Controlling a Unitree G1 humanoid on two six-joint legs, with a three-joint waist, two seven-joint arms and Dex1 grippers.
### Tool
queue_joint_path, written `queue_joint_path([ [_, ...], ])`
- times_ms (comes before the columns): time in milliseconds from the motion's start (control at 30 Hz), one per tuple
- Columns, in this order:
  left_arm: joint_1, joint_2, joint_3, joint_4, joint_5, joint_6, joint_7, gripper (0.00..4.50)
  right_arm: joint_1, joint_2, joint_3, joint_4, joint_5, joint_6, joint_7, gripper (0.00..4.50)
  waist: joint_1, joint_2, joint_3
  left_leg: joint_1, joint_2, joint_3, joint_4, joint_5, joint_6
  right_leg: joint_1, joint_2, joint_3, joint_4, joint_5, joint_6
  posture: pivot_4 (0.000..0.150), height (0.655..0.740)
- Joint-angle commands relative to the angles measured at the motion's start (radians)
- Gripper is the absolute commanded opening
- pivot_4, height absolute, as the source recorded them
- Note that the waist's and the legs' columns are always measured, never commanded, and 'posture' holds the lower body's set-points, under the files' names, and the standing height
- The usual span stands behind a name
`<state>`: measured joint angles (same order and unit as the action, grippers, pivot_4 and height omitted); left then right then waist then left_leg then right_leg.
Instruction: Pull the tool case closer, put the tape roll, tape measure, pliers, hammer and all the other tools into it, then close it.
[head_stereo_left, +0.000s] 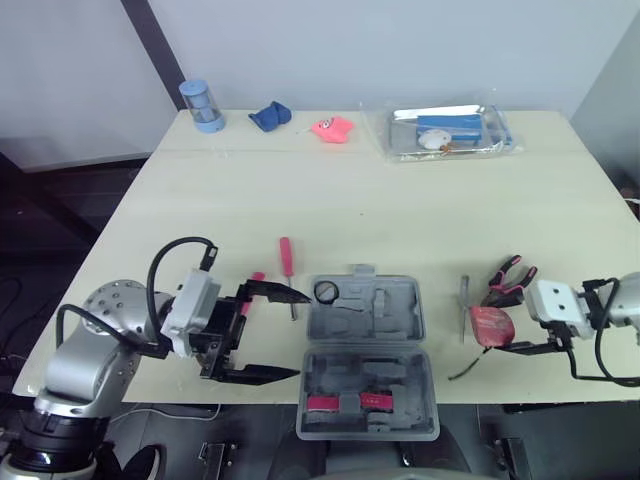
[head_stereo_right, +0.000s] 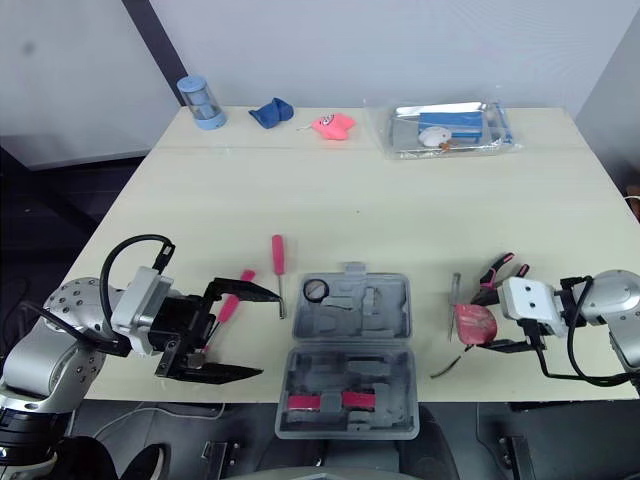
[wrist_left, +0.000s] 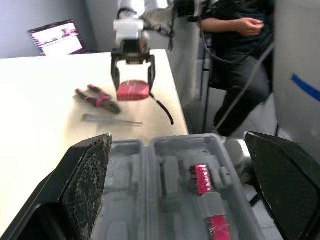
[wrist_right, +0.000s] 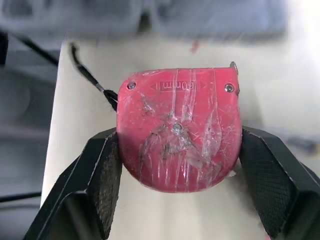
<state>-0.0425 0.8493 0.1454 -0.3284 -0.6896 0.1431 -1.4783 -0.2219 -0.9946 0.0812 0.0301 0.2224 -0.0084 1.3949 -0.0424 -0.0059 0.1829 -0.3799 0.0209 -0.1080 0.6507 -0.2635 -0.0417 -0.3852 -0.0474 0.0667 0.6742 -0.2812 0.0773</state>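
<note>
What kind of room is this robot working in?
Probably a lab or office workroom: a plain pale table holds an open tool case, a person sits near it, and a lit screen stands at the far end.

The open grey plastic tool case (head_stereo_left: 365, 350) sat in the middle of the pale wooden surface (head_stereo_left: 400, 210), at its near edge. A black tape roll (head_stereo_left: 326, 292) lay in the case's far left corner. A red-handled screwdriver (head_stereo_left: 286, 262) lay just left of the case. Nearer the edge on that side was the left pincer (head_stereo_left: 303, 335), its fingers spread wide. Right of the case, the red tape measure (head_stereo_left: 491, 324) sat clamped in the right pincer (wrist_right: 179, 165). A thin grey metal tool (head_stereo_left: 464, 300) lay just left of the tape measure, and pink-handled pliers (head_stereo_left: 507, 276) lay behind it. Along the far edge, from left to right, were a blue cylinder (head_stereo_left: 202, 105), a blue cloth (head_stereo_left: 270, 116), a pink object (head_stereo_left: 332, 127) and a clear plastic bag (head_stereo_left: 450, 132).
</note>
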Motion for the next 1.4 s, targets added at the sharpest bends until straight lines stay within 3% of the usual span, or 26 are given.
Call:
queue_joint_path([
  [33, 0.014, -0.009, 0.036, 0.005, -0.003, -0.017, 0.013, 4.5, -0.037, -0.011, 0.003, -0.148, -0.002, 0.175, -0.06, 2.92, 0.001, 0.0, 0.0, 0.0, 0.0, 0.0, 0.0, 0.0, 0.0, 0.0, 0.0, 0.0, 0.0, 0.0, 0.0, 0.15, 0.74],
  [267, 0.057, -0.016, 0.079, 0.025, -0.007, -0.025, 0.025, 4.5, -0.202, 0.065, 0.166, -0.261, -0.114, 0.433, -0.143, 2.92, -0.003, 0.0, 0.0, -0.001, 0.0, 0.0, 0.0, 0.0, 0.0, -0.001, 0.0, 0.0, -0.001, 0.0, 0.0, 0.15, 0.74],
  [467, 0.051, -0.023, 0.087, 0.064, 0.011, -0.045, 0.033, 4.5, -0.446, 0.153, 0.397, -0.242, -0.309, 0.638, -0.153, 2.92, -0.002, 0.0, 0.0, -0.003, 0.0, 0.0, 0.0, 0.0, 0.0, -0.004, 0.0, 0.0, 0.0, 0.0, 0.0, 0.15, 0.74],
  [667, 0.038, -0.033, 0.087, 0.102, 0.036, -0.07, 0.049, 4.5, -0.596, 0.224, 0.56, -0.213, -0.425, 0.753, -0.116, 2.92, 0.002, 0.0, 0.0, -0.011, 0.0, -0.001, 0.0, 0.0, 0.0, -0.013, 0.0, -0.001, 0.001, 0.0, 0.0, 0.15, 0.74],
  [1033, 0.04, -0.047, 0.082, 0.124, 0.061, -0.094, 0.057, 4.5, -0.662, 0.322, 0.707, -0.17, -0.505, 0.882, -0.101, 2.92, -0.002, 0.0, 0.0, -0.016, 0.0, -0.002, 0.001, 0.0, 0.0, -0.018, 0.0, -0.002, 0.004, 0.0, 0.0, 0.15, 0.74],
  [1400, 0.042, -0.052, 0.071, 0.129, 0.065, -0.103, 0.055, 4.5, -0.664, 0.428, 0.717, -0.054, -0.531, 0.904, -0.189, 2.92, -0.003, 0.0, 0.0, -0.016, -0.001, -0.002, 0.001, 0.0, -0.001, -0.018, 0.0, -0.002, 0.004, 0.0, 0.0, 0.15, 0.74],
])
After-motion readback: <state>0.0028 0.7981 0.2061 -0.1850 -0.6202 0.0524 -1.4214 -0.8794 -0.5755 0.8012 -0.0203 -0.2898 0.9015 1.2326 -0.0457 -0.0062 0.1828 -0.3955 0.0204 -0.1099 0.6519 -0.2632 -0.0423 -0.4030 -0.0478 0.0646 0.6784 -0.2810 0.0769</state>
